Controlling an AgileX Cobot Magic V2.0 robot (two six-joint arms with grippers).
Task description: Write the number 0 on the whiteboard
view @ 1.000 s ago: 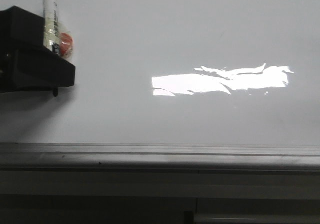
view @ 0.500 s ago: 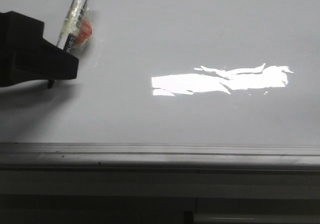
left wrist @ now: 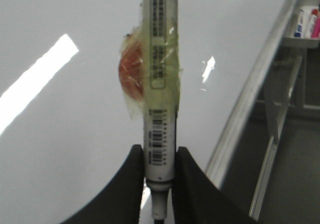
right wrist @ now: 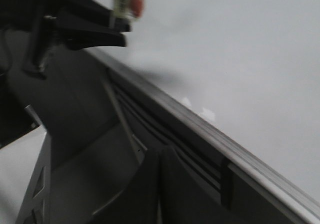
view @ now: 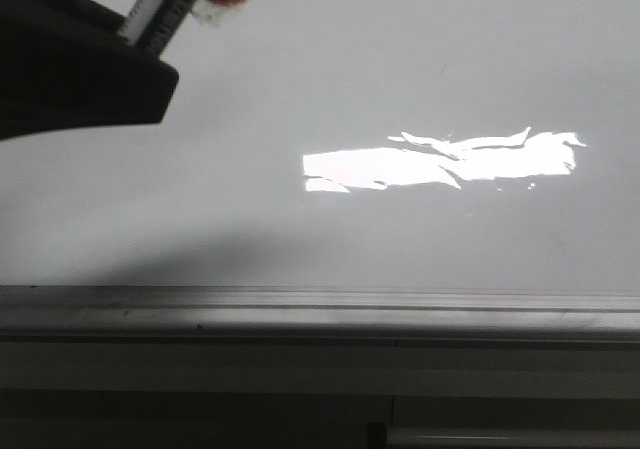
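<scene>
The whiteboard (view: pixel 350 79) is glossy white with a grey metal rail (view: pixel 320 309) along its near edge; it also shows in the left wrist view (left wrist: pixel 65 134) and the right wrist view (right wrist: pixel 240 49). No drawn number 0 shows on it in any view. My left gripper (left wrist: pixel 159 164) is shut on a white marker (left wrist: pixel 161 84) with yellow tape and a red patch. In the front view the gripper (view: pixel 80 79) sits at the far left, the marker (view: pixel 165 4) slanting up out of it. My right gripper (right wrist: pixel 160 156) is shut and empty, off the board below the rail.
A bright white glare patch (view: pixel 440 161) lies right of the board's middle. A shelf with marker caps (left wrist: pixel 305 24) stands beyond the board's edge in the left wrist view. Dark frame parts (right wrist: pixel 75 134) lie below the rail.
My left gripper has risen and come closer to the camera, and the marker has tilted from upright to slanting right. The marker's tip has dropped out of view behind the gripper.
</scene>
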